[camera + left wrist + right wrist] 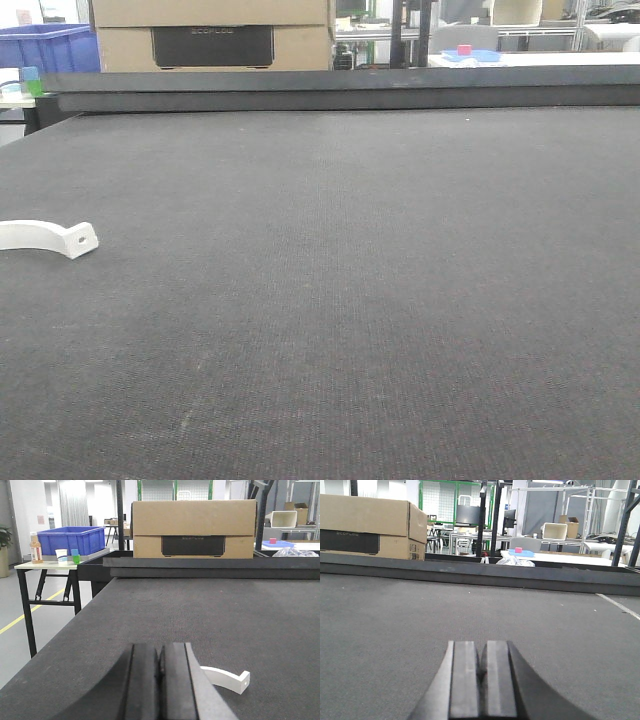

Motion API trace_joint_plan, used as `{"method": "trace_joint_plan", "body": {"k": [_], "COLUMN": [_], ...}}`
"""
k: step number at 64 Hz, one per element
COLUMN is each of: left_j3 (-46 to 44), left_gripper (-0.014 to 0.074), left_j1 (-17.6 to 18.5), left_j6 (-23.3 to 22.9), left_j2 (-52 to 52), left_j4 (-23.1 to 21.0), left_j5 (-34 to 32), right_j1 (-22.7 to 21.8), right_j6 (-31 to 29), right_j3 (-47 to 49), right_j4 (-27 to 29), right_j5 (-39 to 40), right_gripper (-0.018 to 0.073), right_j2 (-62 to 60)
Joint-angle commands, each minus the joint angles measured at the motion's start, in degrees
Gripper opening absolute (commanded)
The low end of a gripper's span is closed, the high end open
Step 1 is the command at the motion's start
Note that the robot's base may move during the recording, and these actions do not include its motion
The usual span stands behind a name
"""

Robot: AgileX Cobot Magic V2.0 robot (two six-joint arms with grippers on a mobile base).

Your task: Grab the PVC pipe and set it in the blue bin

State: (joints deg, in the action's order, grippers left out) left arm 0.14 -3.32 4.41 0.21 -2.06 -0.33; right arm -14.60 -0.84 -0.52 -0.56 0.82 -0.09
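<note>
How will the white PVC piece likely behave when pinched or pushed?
The PVC pipe looks like thin moulded plastic, so probably stiff and light. Curved with a flat tab, on the textured mat, it would likelier slide or rock than roll. Its smooth curve may slip; the tab seems easier to pinch.

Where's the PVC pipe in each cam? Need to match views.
Exterior front: PVC pipe at the left edge, mid-height, on the dark table.
Left wrist: lower right, just right of the left gripper.
Right wrist: not in view.
Shared landmark: cardboard box beyond the table's far edge, in all three views.
</note>
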Motion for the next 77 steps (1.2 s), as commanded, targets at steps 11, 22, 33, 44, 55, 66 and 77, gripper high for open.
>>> {"method": "trace_joint_plan", "body": {"k": [11, 22, 33, 44, 55, 66, 77], "left_j3": [-0.14, -0.14, -0.14, -0.14, -0.14, -0.14, -0.94], "left_gripper": [-0.0111, -0.0111, -0.0111, -0.0111, -0.0111, -0.0111, -0.0111], "left_j1": [0.0, 0.0, 0.0, 0.0, 0.01, 0.01, 0.01], "left_j6": [-0.09, -0.09, -0.09, -0.09, -0.09, -0.09, -0.09], "left_j2": [-0.21, -0.21, -0.21, -0.21, -0.21, -0.21, -0.21], "left_j4": [0.12, 0.12, 0.12, 0.12, -0.26, -4.14, -6.0], "left_j5": [-1.16, -1.16, -1.16, -1.16, -1.26, -4.29, -6.61], "right_j1": [-0.04, -0.04, -0.04, -0.04, -0.04, -0.02, -0.02], "right_j6": [-0.19, -0.19, -0.19, -0.19, -0.19, -0.19, -0.19], "right_j3": [0.52, 0.52, 0.52, 0.52, 0.52, 0.52, 0.65], "right_j4": [-0.19, -0.19, -0.19, -0.19, -0.19, -0.19, 5.51], "right_j5": [1.38, 1.38, 1.38, 1.38, 1.38, 5.38, 7.33], "right_gripper": [-0.0163, -0.0163, -0.0163, -0.0163, -0.0163, -0.0163, -0.0163], "right_j2": [0.09, 0.09, 0.09, 0.09, 0.09, 0.09, 0.09]}}
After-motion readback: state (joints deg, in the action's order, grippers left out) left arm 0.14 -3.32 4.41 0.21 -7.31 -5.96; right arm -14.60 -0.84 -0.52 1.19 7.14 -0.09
